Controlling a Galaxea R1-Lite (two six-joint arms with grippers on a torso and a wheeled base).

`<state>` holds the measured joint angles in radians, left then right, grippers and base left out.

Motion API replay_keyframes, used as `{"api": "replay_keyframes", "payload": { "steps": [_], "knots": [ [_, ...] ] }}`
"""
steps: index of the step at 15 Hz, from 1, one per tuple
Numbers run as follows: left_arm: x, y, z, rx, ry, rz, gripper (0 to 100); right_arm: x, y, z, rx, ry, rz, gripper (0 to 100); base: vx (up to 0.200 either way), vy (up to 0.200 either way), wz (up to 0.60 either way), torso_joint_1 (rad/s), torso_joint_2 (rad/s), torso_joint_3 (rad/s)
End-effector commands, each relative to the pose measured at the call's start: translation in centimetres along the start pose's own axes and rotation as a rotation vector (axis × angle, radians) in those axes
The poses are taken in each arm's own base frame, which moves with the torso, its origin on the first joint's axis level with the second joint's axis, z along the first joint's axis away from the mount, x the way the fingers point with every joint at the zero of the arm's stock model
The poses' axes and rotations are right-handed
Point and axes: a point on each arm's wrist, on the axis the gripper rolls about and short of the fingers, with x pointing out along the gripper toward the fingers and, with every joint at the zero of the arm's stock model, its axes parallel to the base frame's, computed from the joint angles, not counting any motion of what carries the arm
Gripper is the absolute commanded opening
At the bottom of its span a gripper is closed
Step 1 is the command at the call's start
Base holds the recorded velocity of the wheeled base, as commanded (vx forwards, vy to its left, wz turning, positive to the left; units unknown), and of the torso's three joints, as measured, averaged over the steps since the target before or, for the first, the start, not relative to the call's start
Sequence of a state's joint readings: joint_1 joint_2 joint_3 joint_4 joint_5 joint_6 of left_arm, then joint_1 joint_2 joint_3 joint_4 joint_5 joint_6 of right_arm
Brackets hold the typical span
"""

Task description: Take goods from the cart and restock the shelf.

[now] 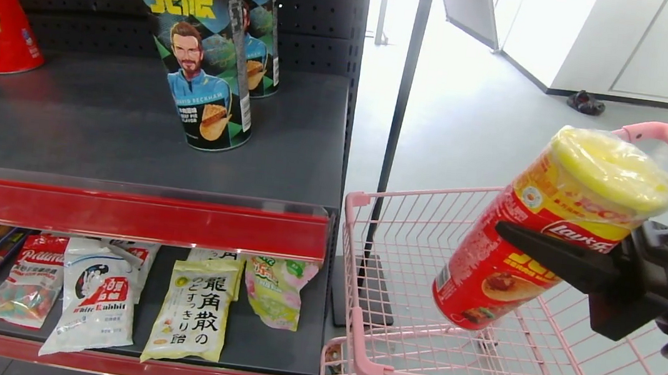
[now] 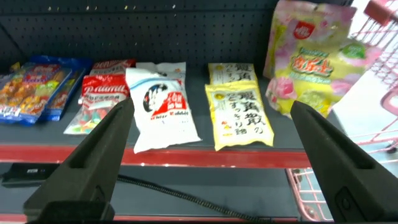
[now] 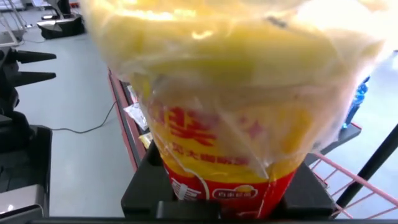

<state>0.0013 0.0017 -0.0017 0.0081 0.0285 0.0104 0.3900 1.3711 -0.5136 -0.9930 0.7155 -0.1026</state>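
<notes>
Above the cart | right gripper clamps tilted chip can (yellow lid up) | left gripper spread, empty | risk: tilted can could topple standing cans once set on shelf

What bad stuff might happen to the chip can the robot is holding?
The chip can hangs tilted in the right hand above the cart; if the grip slips, it may fall into it. On the shelf, a tall green can stands near the front, so setting this one down carelessly might knock it over.
</notes>
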Motion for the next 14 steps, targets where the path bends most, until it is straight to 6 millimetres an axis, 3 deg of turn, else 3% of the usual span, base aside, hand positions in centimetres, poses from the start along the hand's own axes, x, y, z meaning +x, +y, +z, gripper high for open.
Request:
{"api": "replay_keyframes", "payload": {
  "steps": [1,14],
  "knots": [
    [0.01,0.0,0.0,0.0,0.001,-0.001,100,0.24,-0.26,0.03,-0.001,0.0,-0.001,0,0.0,0.0,0.0,0.149,-0.44,-0.3],
    [0.01,0.0,0.0,-0.001,0.001,-0.001,100,-0.63,-0.08,0.44,-0.015,-0.011,-0.02,0,0.0,0.0,0.0,0.21,-0.55,-0.341]
  ]
}}
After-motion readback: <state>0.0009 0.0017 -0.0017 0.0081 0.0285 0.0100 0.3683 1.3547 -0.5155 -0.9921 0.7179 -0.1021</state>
